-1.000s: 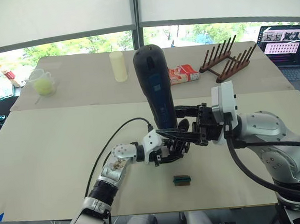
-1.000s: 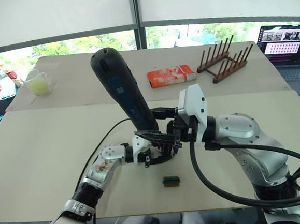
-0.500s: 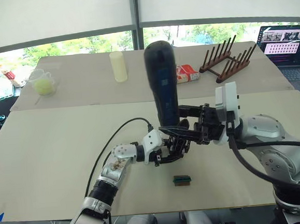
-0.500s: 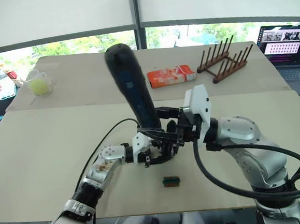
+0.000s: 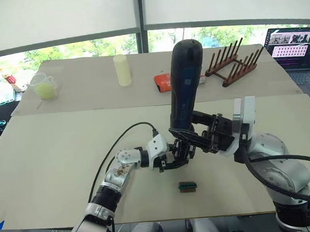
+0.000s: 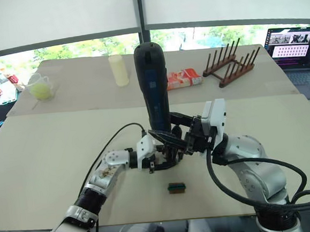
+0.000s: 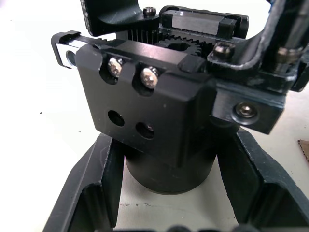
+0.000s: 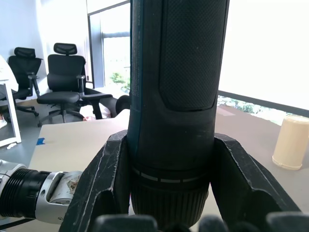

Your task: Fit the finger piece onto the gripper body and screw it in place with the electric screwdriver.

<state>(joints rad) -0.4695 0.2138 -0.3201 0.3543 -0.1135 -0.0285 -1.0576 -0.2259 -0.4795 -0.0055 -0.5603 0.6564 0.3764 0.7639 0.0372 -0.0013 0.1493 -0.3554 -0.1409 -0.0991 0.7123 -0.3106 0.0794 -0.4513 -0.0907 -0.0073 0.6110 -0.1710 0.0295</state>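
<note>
While the electric screwdriver point(image 5: 184, 87) was held nearly upright over the middle of the table point(image 5: 50, 151), its lower end was clamped between the two black fingers of the right gripper point(image 5: 184, 137). In the right wrist view those fingers point(image 8: 107, 174) were seen pressed against either side of the tool's barrel, just above its ribbed collar. The rounded butt of the tool was pointed up and tilted slightly away from the robot, with the bluish panel turned toward the camera. The bit at its tip could not be made out behind the grippers.

Directly below, the gripper body point(image 7: 159, 116) was gripped by the left gripper point(image 5: 175, 156), whose jaws were closed around the round base; the base was seen resting on the table between the two fingers point(image 7: 101, 193). Two silver screws were visible in the top edge of the body's black block, with two empty holes beneath them. Whether the finger piece was already seated on the body could not be told.

A small green-and-brown block point(image 5: 188, 186) was lying on the table just in front of the grippers, apart from them. Farther back, a cream cylinder point(image 5: 122, 69), a clear cup with a yellow-green ball point(image 5: 44, 86), a red-and-white packet point(image 6: 184, 78) and a wooden rack point(image 5: 233, 62) were set out, and an open laptop point(image 5: 294, 48) stood at the far right.
</note>
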